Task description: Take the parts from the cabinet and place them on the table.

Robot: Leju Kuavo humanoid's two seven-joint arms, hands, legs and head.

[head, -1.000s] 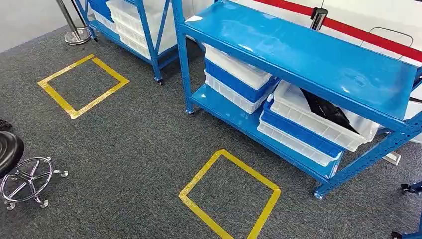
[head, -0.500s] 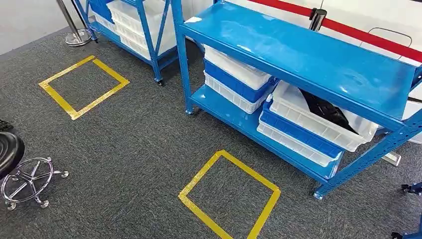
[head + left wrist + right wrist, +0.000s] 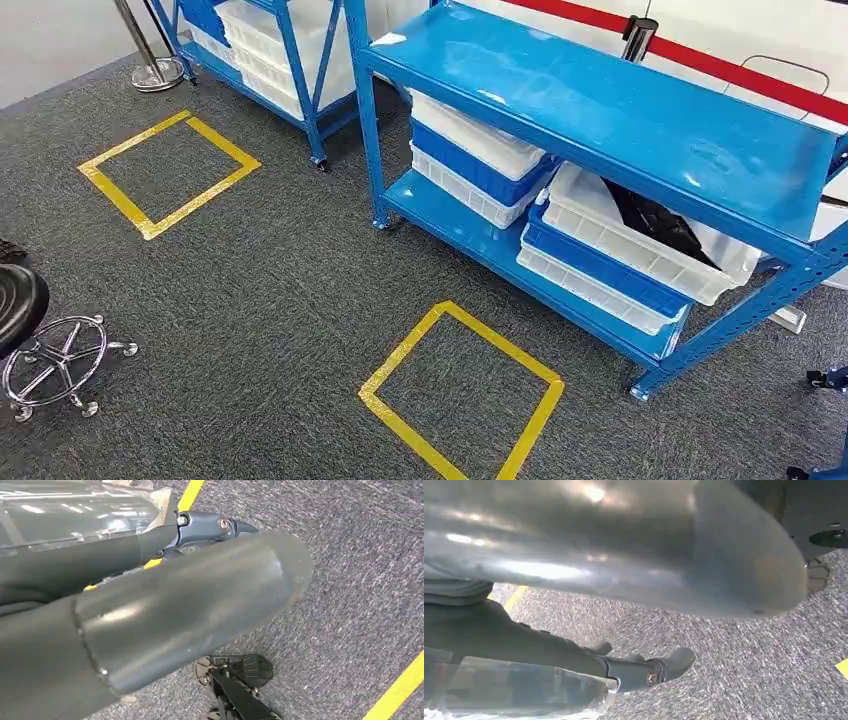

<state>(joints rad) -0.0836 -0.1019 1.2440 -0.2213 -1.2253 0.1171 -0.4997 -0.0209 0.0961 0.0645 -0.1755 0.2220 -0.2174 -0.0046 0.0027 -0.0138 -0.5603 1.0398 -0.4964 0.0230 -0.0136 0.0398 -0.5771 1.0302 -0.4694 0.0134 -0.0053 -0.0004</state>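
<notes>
Black parts (image 3: 655,222) lie in the white bin (image 3: 640,245) under the blue cabinet (image 3: 600,110) top. Both hands hang, holding nothing — left hand (image 3: 150,605), right hand (image 3: 614,555). Risk: overhanging top blocks reach.

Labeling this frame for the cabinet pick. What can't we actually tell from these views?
- Black part in the white bin, head view: the top shelf covers most of it, so shape and count are unclear.
- Lower stacked bins: contents hidden by bins above.
- Left robot hand and right robot hand, wrist views: the robot's own grey parts fill the frames, so what is behind them is unclear.
</notes>
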